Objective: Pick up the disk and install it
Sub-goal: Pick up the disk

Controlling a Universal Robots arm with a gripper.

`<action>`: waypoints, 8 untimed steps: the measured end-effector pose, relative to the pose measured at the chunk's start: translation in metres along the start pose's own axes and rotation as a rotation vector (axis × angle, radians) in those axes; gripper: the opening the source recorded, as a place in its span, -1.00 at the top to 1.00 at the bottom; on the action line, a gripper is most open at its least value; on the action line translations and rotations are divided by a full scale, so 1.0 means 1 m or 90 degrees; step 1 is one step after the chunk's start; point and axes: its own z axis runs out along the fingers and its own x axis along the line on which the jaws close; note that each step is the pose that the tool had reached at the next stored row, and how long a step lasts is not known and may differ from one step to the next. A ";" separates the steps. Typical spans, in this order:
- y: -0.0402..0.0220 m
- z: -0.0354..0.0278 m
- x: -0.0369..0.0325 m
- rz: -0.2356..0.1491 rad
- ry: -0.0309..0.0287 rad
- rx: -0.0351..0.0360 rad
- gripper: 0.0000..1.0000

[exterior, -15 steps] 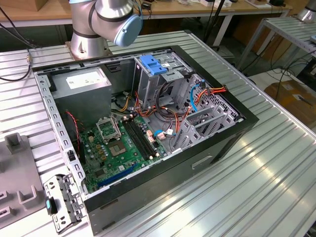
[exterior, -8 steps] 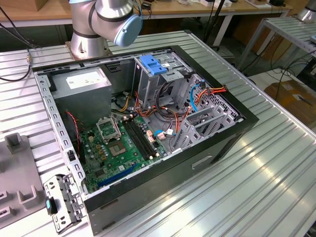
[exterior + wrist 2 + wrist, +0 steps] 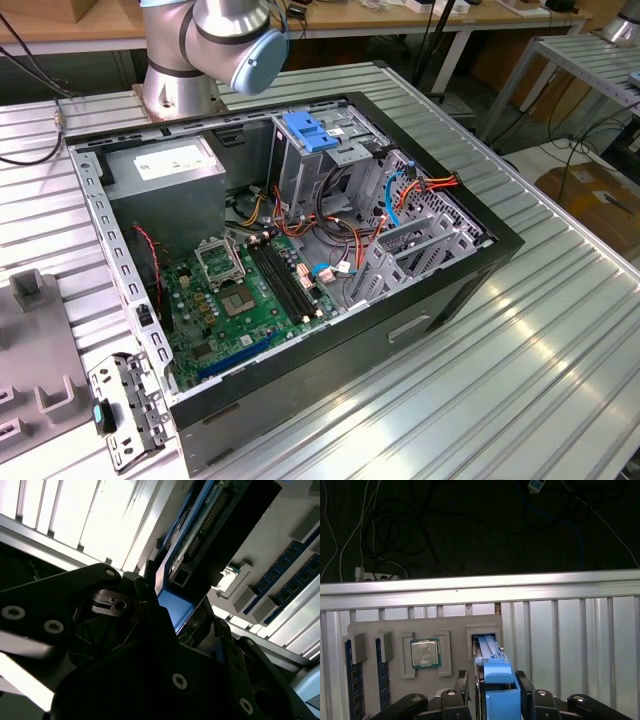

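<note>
First wrist view: gripper (image 3: 491, 677) straddles the disk (image 3: 500, 700); processor (image 3: 424, 653) print unreadable

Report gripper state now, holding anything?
Gripper: part open around the disk, not yet holding it, one finger on each side of it; the disk stands in a slot of the grey tray.
</note>
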 end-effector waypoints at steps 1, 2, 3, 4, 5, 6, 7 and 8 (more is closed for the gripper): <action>0.0000 0.0001 -0.0009 0.000 0.0000 0.0001 0.00; 0.0001 0.0001 -0.0013 0.000 0.0000 0.0000 0.00; 0.0001 0.0000 -0.0016 0.000 0.0000 0.0000 0.00; 0.0001 0.0000 -0.0022 0.000 0.0000 0.0000 0.00; 0.0002 0.0001 -0.0025 0.000 0.0000 0.0000 0.00; 0.0002 0.0001 -0.0024 0.000 0.0000 0.0000 0.00; 0.0001 0.0001 -0.0025 -0.001 0.0000 0.0000 0.00; 0.0001 0.0002 -0.0025 0.000 0.0000 0.0000 0.00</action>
